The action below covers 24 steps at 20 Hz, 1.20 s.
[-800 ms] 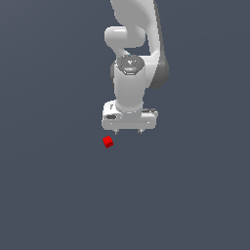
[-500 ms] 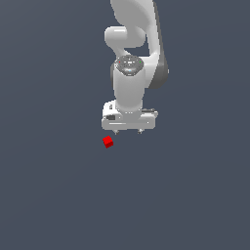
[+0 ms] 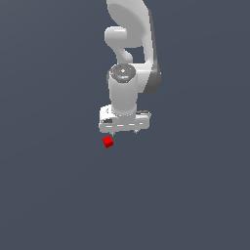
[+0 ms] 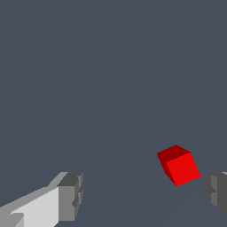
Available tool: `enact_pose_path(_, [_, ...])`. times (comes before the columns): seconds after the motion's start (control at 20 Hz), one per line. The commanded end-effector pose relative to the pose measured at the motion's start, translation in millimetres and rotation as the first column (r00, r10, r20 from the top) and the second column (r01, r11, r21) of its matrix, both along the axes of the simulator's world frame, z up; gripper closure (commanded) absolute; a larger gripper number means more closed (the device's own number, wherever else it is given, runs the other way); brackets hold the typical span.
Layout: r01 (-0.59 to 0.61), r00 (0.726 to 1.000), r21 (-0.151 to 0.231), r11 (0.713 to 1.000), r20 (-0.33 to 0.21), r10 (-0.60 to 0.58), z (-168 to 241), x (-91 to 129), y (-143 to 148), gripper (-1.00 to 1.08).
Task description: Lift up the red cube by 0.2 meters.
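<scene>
Dark slate-grey tabletop (image 3: 53, 195) fills everything around, flat and bare of markings, and on it sits the red cube (image 3: 108, 142), a tiny bright block of even matte red, turned a little so one corner faces out rather than a flat side. Seen in the exterior view, it rests just below the white tool (image 3: 123, 132) and toward the exterior view's left of the tool's middle, nearly under the finger at that end rather than midway between the two. The wrist view agrees: the cube (image 4: 178, 165) lies in the gap between the two grey fingertips (image 4: 71, 196) but close beside one of them, well apart from the other, and nothing touches it. The tool (image 4: 142, 195) is spread wide and grips nothing. To my eye the grasp has not begun; the tool would need to slide sideways toward the cube to centre it, and probably turn a little so the pads meet flat faces rather than corners, before descending. How far above the tabletop the fingertips hang I cannot judge. Above the tool rises the white arm (image 3: 128, 44), bent over it.
</scene>
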State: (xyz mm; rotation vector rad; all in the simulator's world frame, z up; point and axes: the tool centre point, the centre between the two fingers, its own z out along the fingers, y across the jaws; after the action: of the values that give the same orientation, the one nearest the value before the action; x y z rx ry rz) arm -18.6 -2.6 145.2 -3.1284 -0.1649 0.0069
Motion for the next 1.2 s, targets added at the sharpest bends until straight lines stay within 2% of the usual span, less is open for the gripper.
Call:
enact_pose_path(0.0, [-0.038, 0.999, -0.001, 0.999, 0.0, 0.038, -11.6, -5.1, -7.5, -0.92])
enact_pose_path(0.3, [-0.154, 0.988, -0.002, 0.988, 0.002, 0.154, -46.9, -17.6, -31.0, -0.92])
enact_pose_path(0.65, [-0.284, 0.959, -0.005, 0.959, 0.004, 0.284, -87.5, -27.4, -59.9, -0.92])
enact_pose_path(1.15, [-0.386, 0.922, -0.008, 0.922, 0.005, 0.386, -121.0, -30.6, -85.2, -0.92])
